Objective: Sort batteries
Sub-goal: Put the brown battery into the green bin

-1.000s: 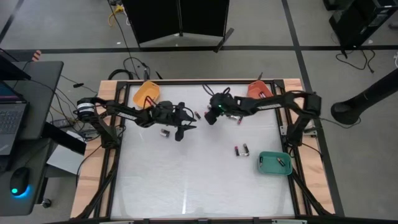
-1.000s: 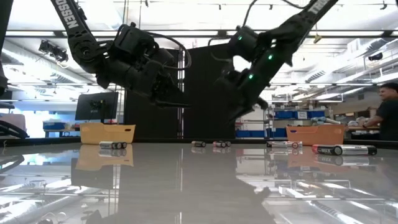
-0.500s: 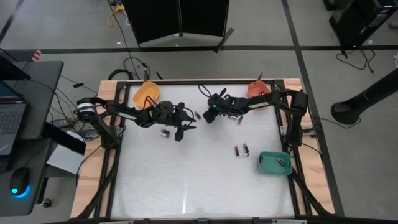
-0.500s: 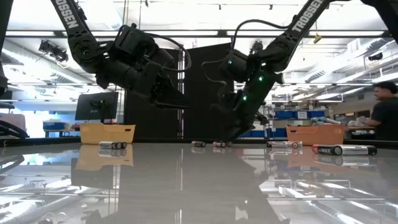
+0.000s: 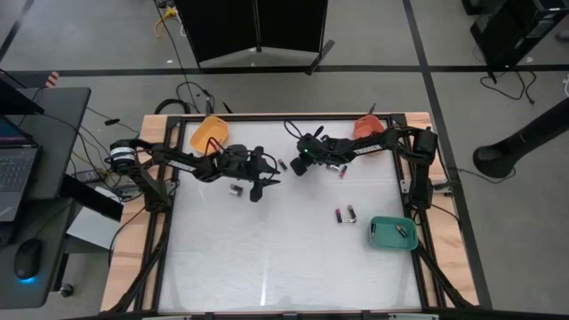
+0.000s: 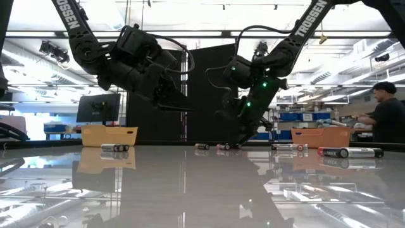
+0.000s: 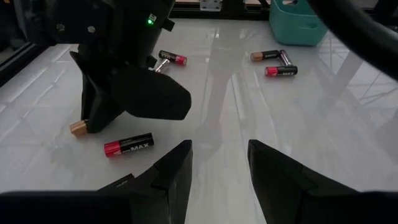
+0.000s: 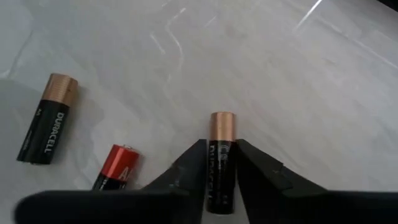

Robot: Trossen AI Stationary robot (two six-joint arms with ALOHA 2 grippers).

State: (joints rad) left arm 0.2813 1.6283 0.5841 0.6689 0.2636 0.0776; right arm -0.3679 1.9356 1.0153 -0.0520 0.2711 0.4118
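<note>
My right gripper [image 5: 298, 167] is down at the table top in the far middle, shut on a black battery with a copper end [image 8: 221, 158]. Beside it lie a black battery [image 8: 46, 127] and a red one [image 8: 118, 169]. My left gripper [image 7: 219, 163] hovers open to the left of the right gripper, above the table, nothing between its fingers. More batteries lie loose on their sides: two by the left gripper [image 5: 236, 188], two right of the right gripper [image 5: 340, 169], and three toward the green tray. My right gripper pinches the black battery's two long sides [image 8: 220, 163] between its two fingers. The fingers slant down from the table's right and run along the battery. Its copper end [image 8: 222, 123] sticks out past the fingertips. In the left wrist view that end [image 7: 78, 129] rests on the table.
An orange tray [image 5: 210, 133] stands at the far left, a red-orange tray [image 5: 367, 129] at the far right, and a green tray [image 5: 380, 238] holding a battery at the near right. The near half of the white table [image 5: 267, 267] is bare. A person shows beyond the table [image 6: 386, 117].
My right gripper has come down, and a little toward the table's left, from above the table to the table top, where its fingers now stand around the battery. The loose batteries lie where they were.
</note>
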